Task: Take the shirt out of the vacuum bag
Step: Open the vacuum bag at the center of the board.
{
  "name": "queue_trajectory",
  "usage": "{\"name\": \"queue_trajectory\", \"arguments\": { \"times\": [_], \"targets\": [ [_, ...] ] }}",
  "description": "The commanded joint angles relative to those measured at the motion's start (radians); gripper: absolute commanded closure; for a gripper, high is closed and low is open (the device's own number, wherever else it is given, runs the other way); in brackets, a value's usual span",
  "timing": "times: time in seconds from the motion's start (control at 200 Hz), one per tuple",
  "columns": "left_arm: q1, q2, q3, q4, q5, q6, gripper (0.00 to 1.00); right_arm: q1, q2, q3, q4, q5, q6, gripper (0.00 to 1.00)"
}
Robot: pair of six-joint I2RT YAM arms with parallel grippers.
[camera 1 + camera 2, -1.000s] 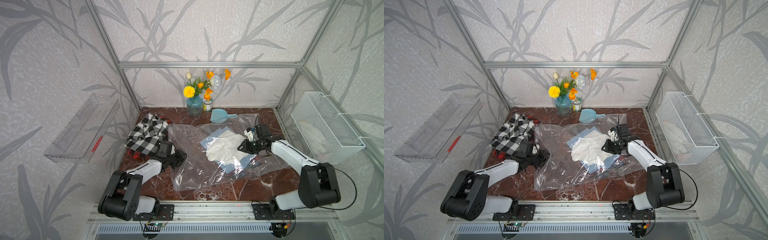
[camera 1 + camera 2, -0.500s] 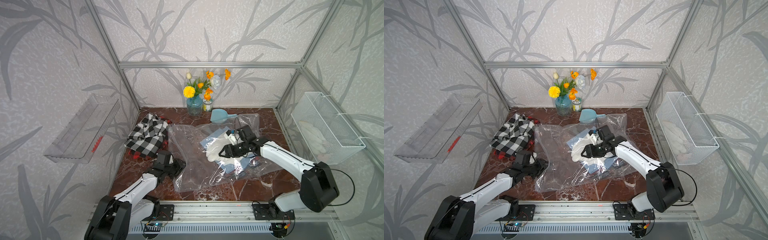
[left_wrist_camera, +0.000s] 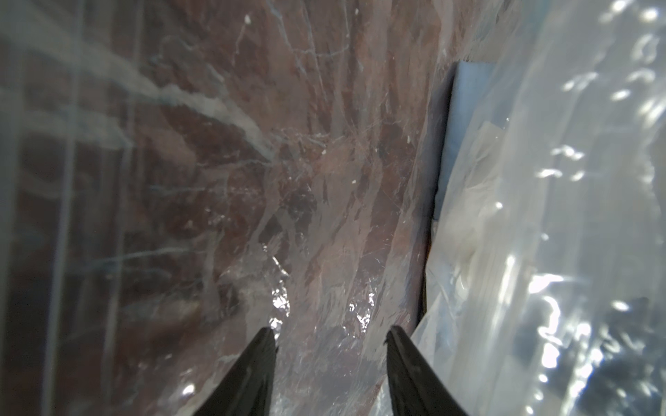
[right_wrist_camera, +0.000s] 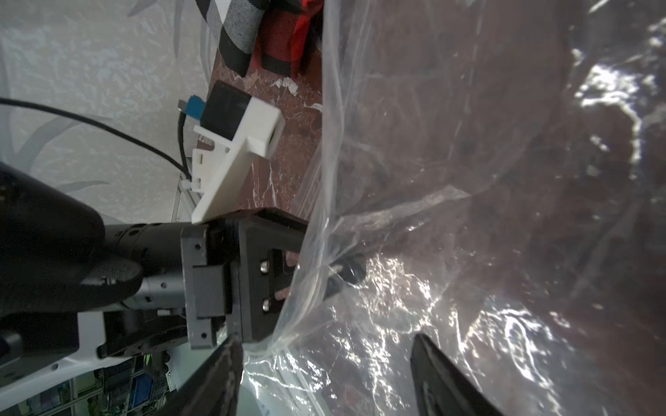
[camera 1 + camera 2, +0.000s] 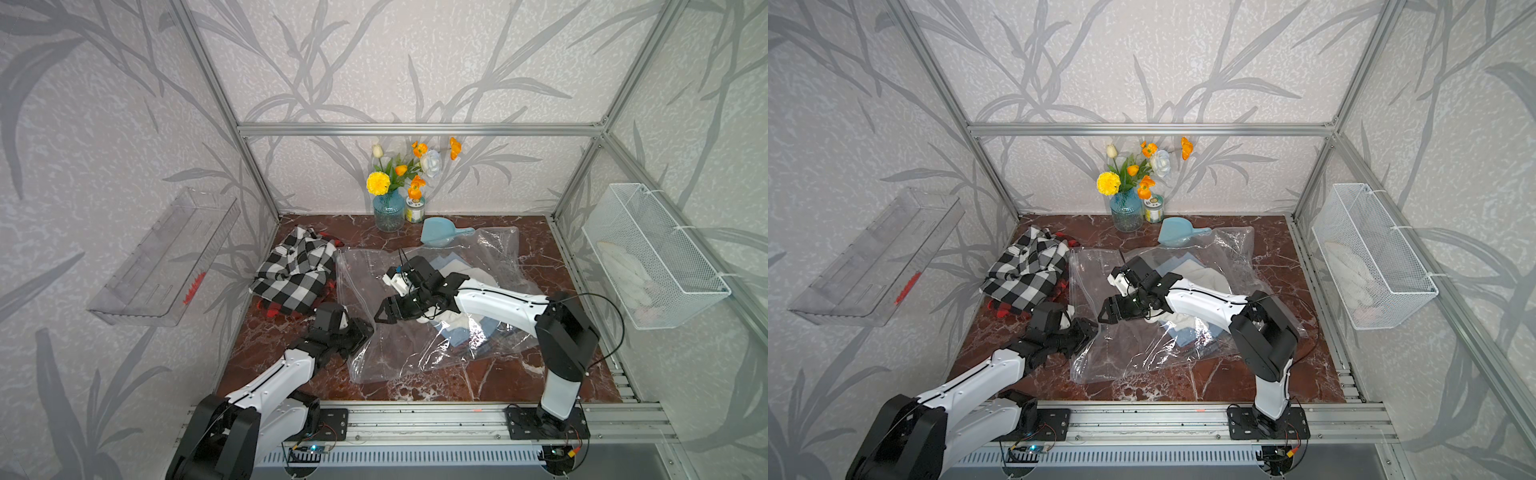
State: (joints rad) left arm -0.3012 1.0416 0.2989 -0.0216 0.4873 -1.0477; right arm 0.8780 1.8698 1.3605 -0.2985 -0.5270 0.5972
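Crinkly clear vacuum bag; left end effector spread at its edge, right end effector spread

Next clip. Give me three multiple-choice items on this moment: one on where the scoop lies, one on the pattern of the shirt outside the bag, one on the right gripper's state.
1. Where does the blue scoop lie?
A. In the wire basket.
B. At the back of the table, near the flower vase.
C. At the table's front edge.

2. What pattern has the shirt lying outside the vacuum bag?
A. Plain yellow.
B. Green stripes.
C. Black-and-white check.

3. How do the right gripper's jaws stand?
A. Apart.
B. Shut on a white cloth.
C. Shut on the scoop.

Key: B, both top views show it by the vase; C, the checks are plain from above; A, the right wrist view shows a wide gap.
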Motion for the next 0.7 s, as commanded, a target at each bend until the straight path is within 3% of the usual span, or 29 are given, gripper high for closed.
{"name": "queue_trajectory", "arguments": {
  "times": [0.0, 0.135, 0.255, 0.315, 0.39, 0.49, 0.605, 0.695],
  "targets": [
    [-0.01, -0.016, -0.006, 0.009, -0.008, 0.003, 0.5, 0.023, 0.033, 0.061, -0.024, 0.026, 0.016, 0.27],
    [-0.012, -0.013, -0.008, 0.008, -0.009, 0.008, 0.5, 0.045, 0.091, 0.139, -0.111, 0.065, -0.018, 0.29],
    [-0.013, -0.006, -0.011, 0.017, -0.004, 0.009, 0.5, 0.05, 0.144, 0.181, -0.152, 0.091, -0.022, 0.4],
    [-0.013, -0.006, -0.014, 0.02, -0.004, 0.01, 0.5, 0.053, 0.161, 0.2, -0.158, 0.1, -0.022, 0.53],
    [-0.013, -0.01, -0.017, 0.022, -0.005, 0.011, 0.5, 0.056, 0.177, 0.225, -0.178, 0.109, -0.028, 0.79],
    [-0.013, -0.021, -0.022, 0.021, -0.007, 0.013, 0.49, 0.056, 0.164, 0.236, -0.197, 0.131, -0.04, 1.0],
    [-0.012, -0.062, -0.008, -0.07, -0.07, 0.013, 0.47, 0.055, 0.087, 0.214, -0.204, 0.155, -0.051, 1.0],
    [-0.009, -0.115, -0.017, -0.118, -0.157, -0.018, 0.34, 0.054, 0.002, 0.191, -0.221, 0.165, -0.062, 1.0]
  ]
}}
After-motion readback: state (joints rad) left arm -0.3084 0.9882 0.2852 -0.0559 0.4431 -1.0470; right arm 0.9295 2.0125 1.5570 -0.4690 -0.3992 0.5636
